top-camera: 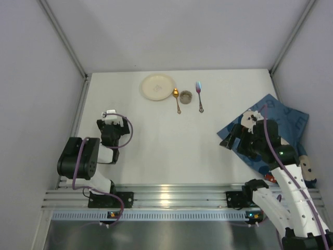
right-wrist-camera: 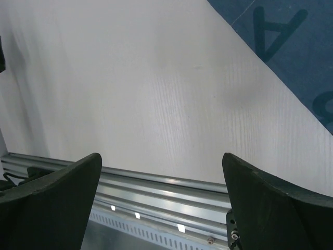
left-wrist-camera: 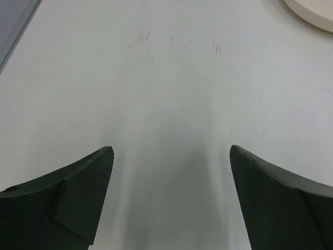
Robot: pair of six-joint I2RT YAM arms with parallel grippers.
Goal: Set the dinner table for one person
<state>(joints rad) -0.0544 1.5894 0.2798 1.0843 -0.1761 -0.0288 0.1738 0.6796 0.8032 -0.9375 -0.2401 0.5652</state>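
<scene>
The white dinner table [top-camera: 171,135] fills the top view. At its far side lie a cream plate [top-camera: 157,86], a gold spoon [top-camera: 177,99], a small grey cup [top-camera: 186,96] and a fork with a blue and pink head [top-camera: 199,96]. A navy placemat [top-camera: 278,122] with cartoon faces lies crumpled at the right. My left gripper [top-camera: 111,115] is open and empty over bare table at the left [left-wrist-camera: 170,151]. My right gripper [top-camera: 227,141] is open and empty at the placemat's left edge, above bare table [right-wrist-camera: 161,156].
The plate's rim [left-wrist-camera: 312,13] shows at the top right of the left wrist view. The placemat's corner [right-wrist-camera: 281,41] and the metal rail [right-wrist-camera: 156,187] along the near table edge show in the right wrist view. Grey walls enclose the table on three sides.
</scene>
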